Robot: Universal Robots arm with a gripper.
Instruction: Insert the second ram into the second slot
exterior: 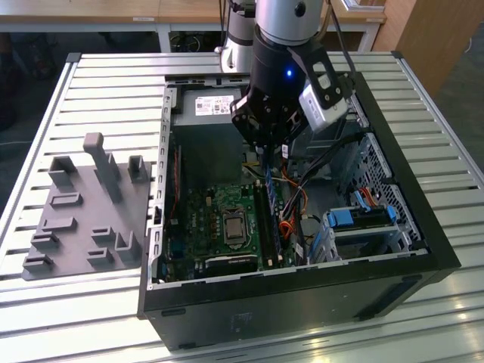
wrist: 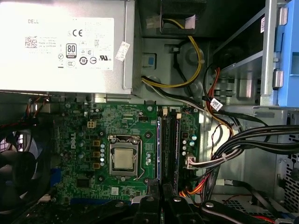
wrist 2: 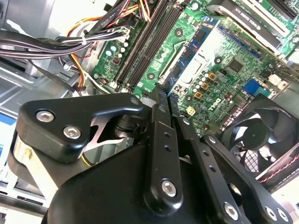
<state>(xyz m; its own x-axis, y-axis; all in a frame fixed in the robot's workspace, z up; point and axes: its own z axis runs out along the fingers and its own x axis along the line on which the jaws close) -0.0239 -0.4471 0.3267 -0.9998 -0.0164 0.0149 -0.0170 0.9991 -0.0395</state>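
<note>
Gripper (wrist 2: 167, 95) in the second wrist view: closed to a narrow slit between the fingers (wrist 2: 161, 140), tips set at the near end of the second ram (wrist 2: 194, 44). Clamping that end. Second ram: on edge above the motherboard (wrist: 79, 140), not in a slot, small chips showing on its face. Beside it, away from the socket, dark empty slots (wrist 2: 140, 46), then a cable bundle (wrist: 252, 140) past the motherboard's edge. Arm (exterior: 283, 15) in the exterior view: reaching steeply down from beyond the far edge of the computer case (exterior: 378, 295) into its open side, wrist near vertical, over the middle of the case. Power supply (wrist: 60, 46) along the case's far wall; fan (wrist 2: 254, 135) beside the motherboard's edge opposite the slots. Case flat on a slatted table (exterior: 98, 98), with a grey fixture tray (exterior: 83, 219) near the table's edge on the exterior view's left.
</note>
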